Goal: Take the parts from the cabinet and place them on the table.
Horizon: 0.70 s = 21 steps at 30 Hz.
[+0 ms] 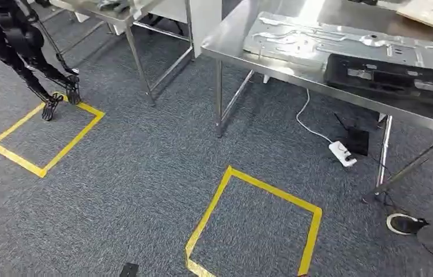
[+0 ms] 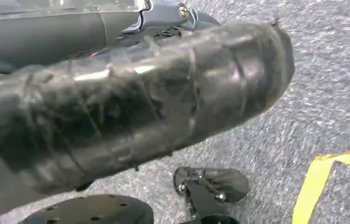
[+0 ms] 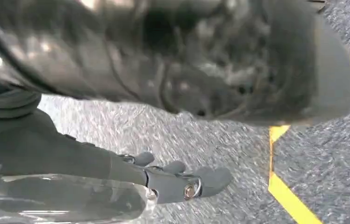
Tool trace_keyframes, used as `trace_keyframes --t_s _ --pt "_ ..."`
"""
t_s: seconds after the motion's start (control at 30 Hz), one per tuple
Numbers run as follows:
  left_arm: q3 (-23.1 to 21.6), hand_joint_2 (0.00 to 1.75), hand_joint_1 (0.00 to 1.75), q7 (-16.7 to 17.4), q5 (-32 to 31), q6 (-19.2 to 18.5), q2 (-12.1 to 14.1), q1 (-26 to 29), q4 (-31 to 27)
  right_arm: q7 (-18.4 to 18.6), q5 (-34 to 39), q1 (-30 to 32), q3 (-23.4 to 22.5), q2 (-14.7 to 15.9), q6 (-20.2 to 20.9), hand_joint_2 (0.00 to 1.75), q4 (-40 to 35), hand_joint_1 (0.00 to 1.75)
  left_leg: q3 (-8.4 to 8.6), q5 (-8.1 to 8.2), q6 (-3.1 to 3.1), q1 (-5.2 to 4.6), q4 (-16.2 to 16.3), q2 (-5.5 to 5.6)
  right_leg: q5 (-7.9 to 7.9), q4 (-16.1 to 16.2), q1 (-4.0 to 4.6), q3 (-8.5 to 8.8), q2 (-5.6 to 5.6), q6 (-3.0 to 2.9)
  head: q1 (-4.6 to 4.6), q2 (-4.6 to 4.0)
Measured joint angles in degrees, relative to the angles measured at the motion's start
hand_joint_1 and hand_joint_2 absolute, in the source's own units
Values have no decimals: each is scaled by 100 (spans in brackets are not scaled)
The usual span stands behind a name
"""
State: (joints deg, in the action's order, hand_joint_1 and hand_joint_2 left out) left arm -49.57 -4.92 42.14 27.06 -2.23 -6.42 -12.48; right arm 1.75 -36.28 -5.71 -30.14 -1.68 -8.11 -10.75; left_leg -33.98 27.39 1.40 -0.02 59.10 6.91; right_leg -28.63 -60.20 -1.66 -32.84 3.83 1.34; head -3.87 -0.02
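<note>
A silver sheet-metal plate [image 1: 341,43] and a long black part [image 1: 393,78] lie on the steel table [image 1: 231,34] at the upper right of the head view. In the left wrist view my left hand [image 2: 131,107] hangs over grey carpet, its tape-wrapped thumb large in front and a dark finger [image 2: 168,14] stretched out behind it, holding nothing. In the right wrist view my right hand [image 3: 178,70] also hangs over the carpet, its dark fingers [image 3: 173,177] straight and apart with nothing in them.
A yellow tape square [image 1: 254,225] marks the carpet just ahead. Another black robot [image 1: 23,46] stands at a second yellow square [image 1: 47,135] at the far left. A second steel table [image 1: 122,14] stands behind. A white power strip [image 1: 342,153] and cable lie under the near table.
</note>
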Motion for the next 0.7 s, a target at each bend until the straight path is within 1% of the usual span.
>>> trace_keyframes --t_s 0.03,0.07,0.1,0.13,0.17,0.2,0.23,0.27,0.3,0.33,0.37,0.4,0.43,0.47,0.5,0.53,0.57,0.6,0.63,0.67,0.7 --pt "0 0 0 44 0 0 -2 15 0 -2 -39 2 4 0 31 0 0 0 0 -14 -30 21 -33 60 -10 -4 25 13 -52 -39 11 0" --pt "0 0 0 79 4 0 -2 37 0 -9 -72 0 7 0 39 0 0 0 -12 -26 -63 24 -48 122 4 1 21 61 -117 -75 9 0" --pt "0 0 0 122 13 2 0 50 0 -20 -105 -4 9 -11 54 0 0 0 -21 3 -79 31 19 12 28 48 -34 65 -191 -127 5 2" --pt "-2 0 0 133 31 9 -9 61 0 -33 -140 -9 11 -9 70 0 0 0 -82 94 -120 -14 161 -308 29 57 -31 81 -237 -147 -31 0" --pt "-2 0 0 153 50 18 -26 42 0 -63 -177 -4 22 -9 76 0 0 0 -250 286 -155 7 489 -485 23 60 -26 85 -304 -170 -96 2" --pt "-2 0 0 168 74 33 -31 22 0 -74 -214 4 33 -9 94 0 0 0 -456 487 -181 25 901 -577 19 60 -13 86 -381 -180 -103 0" --pt "0 0 0 179 118 50 -39 10 0 -79 -254 20 48 -7 103 0 0 0 -661 647 -198 38 1304 -618 12 60 -3 90 -470 -189 -103 0" --pt "0 0 0 203 162 61 -52 10 0 -81 -299 27 61 -2 111 0 0 0 -835 733 -209 45 1623 -643 0 58 5 90 -552 -196 -107 0" --pt "0 0 0 229 225 61 -74 20 0 -81 -358 26 74 -2 120 0 0 0 -864 667 -211 49 1656 -656 -10 58 9 99 -621 -197 -103 0" --pt "-2 0 0 244 276 72 -81 39 0 -81 -432 22 103 -2 133 0 0 0 -754 484 -196 49 1421 -662 -22 58 17 111 -683 -196 -105 0" --pt "0 0 0 251 323 90 -87 49 0 -74 -509 16 138 -2 149 0 0 0 -541 243 -162 46 999 -681 -34 58 26 133 -739 -191 -107 0" --pt "0 0 0 249 348 107 -92 51 0 -74 -549 14 164 -2 173 0 0 0 -287 12 -112 32 515 -756 -49 59 37 159 -793 -182 -103 0" --pt "0 0 0 216 346 127 -92 37 0 -74 -575 14 207 -2 220 0 0 0 -47 -71 -28 -30 10 -1067 -64 65 39 188 -850 -171 -103 0" --pt "0 0 0 192 332 127 -94 12 0 -77 -575 13 212 -2 247 0 0 0 -31 -7 1 -94 -32 -1152 -84 70 73 194 -913 -133 -94 0" --pt "0 0 0 170 302 127 -101 -6 0 -74 -573 11 214 2 264 0 0 0 -23 -29 20 -98 -44 -1067 -83 85 55 196 -944 -101 -100 0" --pt "0 0 0 166 289 129 -103 0 0 -74 -570 4 221 4 269 0 0 0 -52 -28 28 -111 -51 -1007 -88 96 56 215 -1010 -69 -101 0" --pt "0 0 0 166 289 129 -103 18 0 -68 -559 -3 234 4 269 0 0 0 -68 -26 50 -113 -58 -943 -81 144 55 251 -1070 -46 -103 0" --pt "0 0 0 164 293 133 -103 34 0 -59 -553 -28 262 4 254 0 -4 0 18 -62 86 -100 -180 -867 -88 211 99 343 -1135 13 -106 0" --pt "0 0 0 162 306 142 -105 76 0 -52 -546 -12 277 9 232 0 -2 0 136 -132 99 -25 -297 -824 -147 131 45 345 -897 33 -88 0" --pt "0 0 0 164 323 148 -103 66 2 -52 -538 -10 291 7 219 0 -2 0 174 -144 130 -8 -341 -771 -330 -120 62 228 -650 26 -64 0" --pt "0 0 0 161 350 155 -101 38 2 -52 -538 -1 297 4 205 0 -2 0 170 -167 162 -13 -341 -717 -563 -572 41 -2 -514 21 -28 2"
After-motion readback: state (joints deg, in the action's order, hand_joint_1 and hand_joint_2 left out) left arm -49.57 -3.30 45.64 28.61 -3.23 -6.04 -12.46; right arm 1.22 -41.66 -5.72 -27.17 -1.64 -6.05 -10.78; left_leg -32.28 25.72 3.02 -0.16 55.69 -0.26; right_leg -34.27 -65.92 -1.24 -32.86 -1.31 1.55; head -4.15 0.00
